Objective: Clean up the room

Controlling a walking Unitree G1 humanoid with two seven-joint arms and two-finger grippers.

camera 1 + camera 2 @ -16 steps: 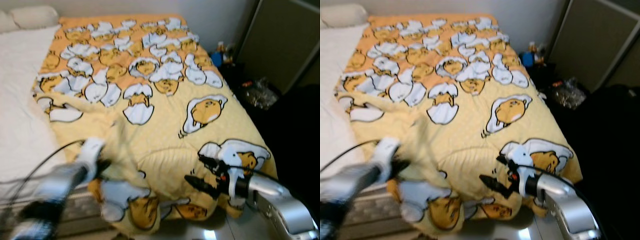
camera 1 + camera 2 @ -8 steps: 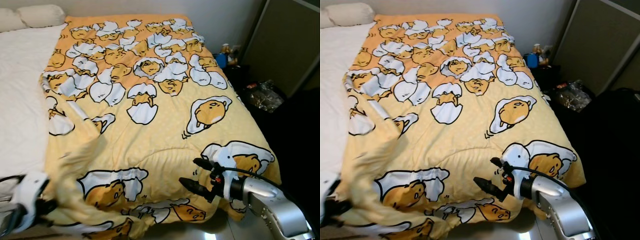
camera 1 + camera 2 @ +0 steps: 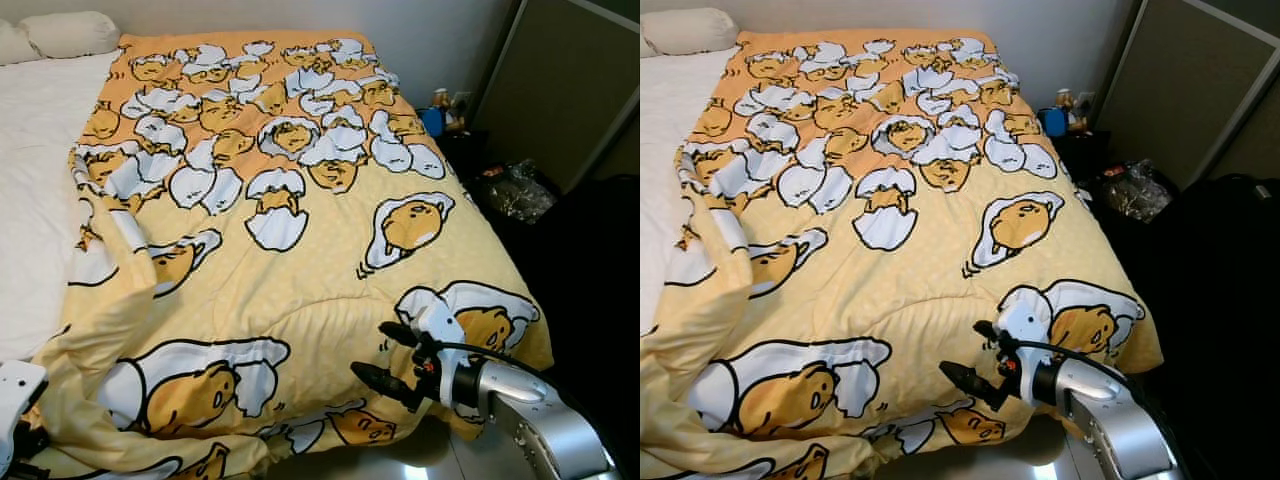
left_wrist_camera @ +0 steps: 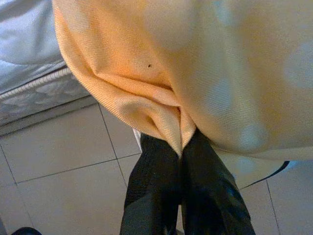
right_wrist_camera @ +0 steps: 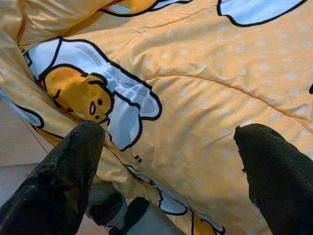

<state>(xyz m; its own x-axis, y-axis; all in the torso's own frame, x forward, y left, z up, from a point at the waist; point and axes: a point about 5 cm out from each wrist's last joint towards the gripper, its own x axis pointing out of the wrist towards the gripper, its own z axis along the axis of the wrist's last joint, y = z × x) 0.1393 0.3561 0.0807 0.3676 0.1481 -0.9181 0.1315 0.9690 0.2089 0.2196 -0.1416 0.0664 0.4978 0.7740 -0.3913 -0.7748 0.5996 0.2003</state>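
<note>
A yellow blanket (image 3: 300, 270) printed with egg cartoons lies spread over the bed. My left gripper (image 4: 182, 144) is shut on a fold of its near-left corner, which hangs past the mattress edge above the tiled floor; the white left wrist (image 3: 15, 395) sits at the bed's near-left corner. My right gripper (image 3: 370, 349) stands open just over the blanket's near-right edge, with nothing between its fingers (image 5: 73, 166). The blanket's left border (image 3: 100, 300) is still bunched and folded.
A bare white sheet (image 3: 35, 200) and a pillow (image 3: 75, 30) lie on the bed's left side. To the right of the bed stand a dark panel (image 3: 560, 80), a blue cup (image 3: 432, 118) and a crumpled plastic bag (image 3: 520, 188) on the dark floor.
My left gripper has pulled the blanket's corner toward me and to the left, off the bed's foot, unfolding the blanket over more of the mattress. The right arm has barely moved.
</note>
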